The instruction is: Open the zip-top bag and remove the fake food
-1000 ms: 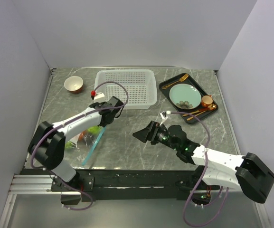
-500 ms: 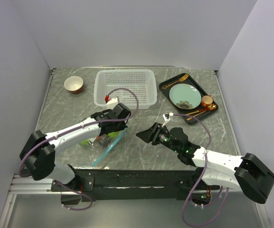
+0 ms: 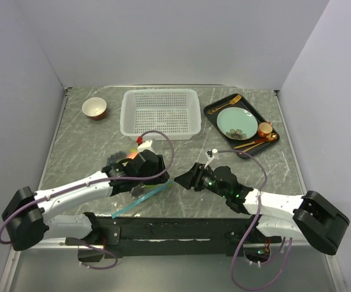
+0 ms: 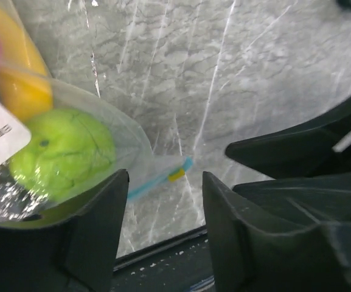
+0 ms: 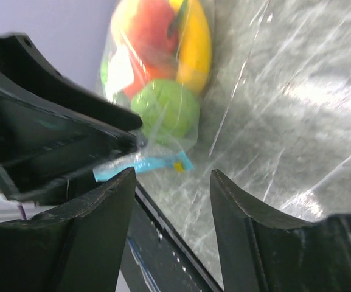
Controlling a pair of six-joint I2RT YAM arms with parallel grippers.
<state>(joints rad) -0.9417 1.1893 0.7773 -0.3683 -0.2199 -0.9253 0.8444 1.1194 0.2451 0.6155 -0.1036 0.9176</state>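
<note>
Teal zip strip (image 4: 157, 180), with its small yellow slider (image 4: 175, 175), lies on the grey marbled table (image 3: 84, 158) right ahead of my left gripper (image 4: 163, 201). That gripper's jaws stand apart, with only bare stone and the strip showing between them; they have hold of nothing. The zip-top bag (image 4: 126, 131) lies against my left finger (image 4: 96, 231), clear and crinkled, with the fake food (image 5: 160, 55) inside it. A green round fruit (image 4: 62, 152) sits nearest the strip, a yellow banana (image 4: 17, 73) lies behind it, and a red-orange piece (image 5: 145, 27) is beside that.

My right gripper (image 5: 170, 201) faces the same end of the bag from the other side, close to my left gripper. Its jaws are parted too, and nothing sits between them; the strip lies just beyond its tips.

From above, the bag is near the front edge of the table, mostly under my left gripper, with the strip running slantwise toward that edge. A white perforated basket (image 3: 160, 109) stands well apart at the back.
</note>
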